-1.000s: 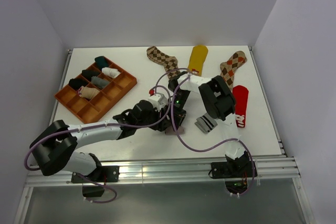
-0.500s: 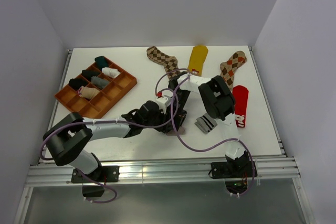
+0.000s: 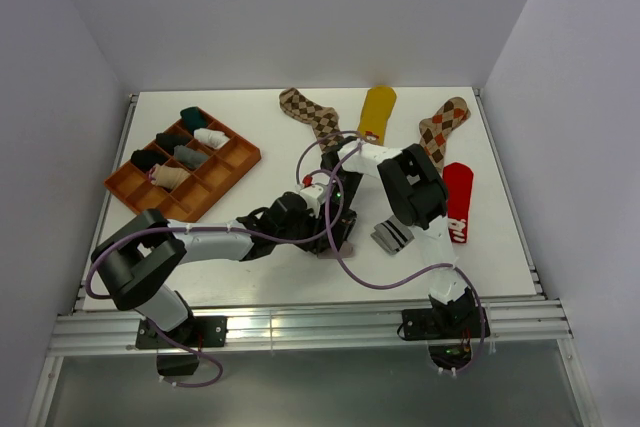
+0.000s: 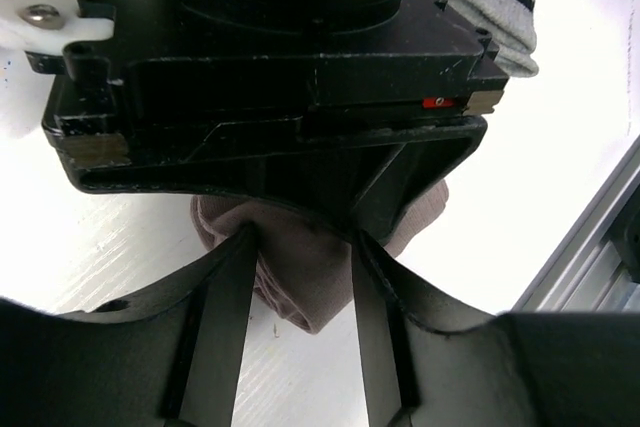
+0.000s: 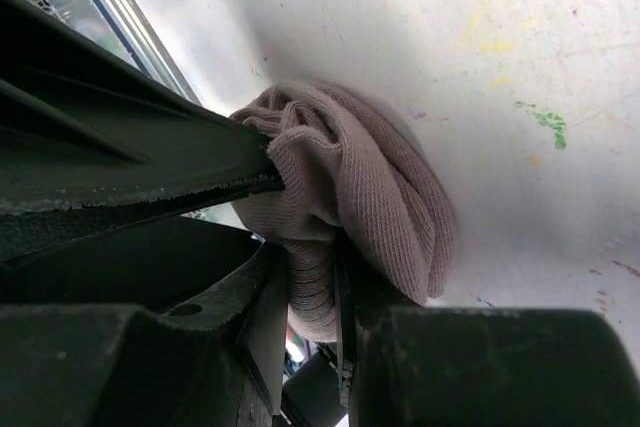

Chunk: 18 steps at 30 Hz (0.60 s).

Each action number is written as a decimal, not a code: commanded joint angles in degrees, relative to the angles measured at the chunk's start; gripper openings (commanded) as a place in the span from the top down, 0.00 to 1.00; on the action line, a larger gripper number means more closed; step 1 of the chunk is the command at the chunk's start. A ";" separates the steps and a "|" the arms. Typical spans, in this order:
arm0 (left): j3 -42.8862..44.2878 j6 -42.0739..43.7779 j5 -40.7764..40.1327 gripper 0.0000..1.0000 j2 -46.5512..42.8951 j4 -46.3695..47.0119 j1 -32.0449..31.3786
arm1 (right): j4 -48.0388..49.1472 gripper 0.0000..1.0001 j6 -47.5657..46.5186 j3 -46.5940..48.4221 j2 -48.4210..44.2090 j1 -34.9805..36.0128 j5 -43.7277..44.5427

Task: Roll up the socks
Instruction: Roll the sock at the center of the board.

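- My right hand (image 5: 312,292) pinches the taupe sock (image 5: 385,197), so the roll stays bunched tight.
- My left hand (image 4: 300,242) straddles it, probably to take over; squeezing or not, I can't tell.

A tray (image 3: 246,155) sat at the left of the table (image 3: 500,257), with rolled socks (image 3: 190,152) in its compartments; three loose socks (image 3: 378,112) lay along the back; another sock (image 3: 459,202) lay at the right; a further sock (image 3: 392,235) lay just right of a bunched sock (image 3: 338,247) at the near middle.
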 commanded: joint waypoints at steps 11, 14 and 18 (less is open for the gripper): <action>2.20 3.73 -2.06 0.63 1.46 -6.85 -0.20 | 8.27 0.80 -3.19 -0.08 4.31 0.03 13.72; 3.60 3.38 -0.92 0.74 2.86 -8.26 -0.20 | 9.15 0.76 -3.10 -0.68 3.43 0.03 13.63; 5.36 2.42 -0.13 0.93 4.18 -10.98 -0.38 | 10.99 0.64 -2.75 -1.39 1.24 -0.41 12.93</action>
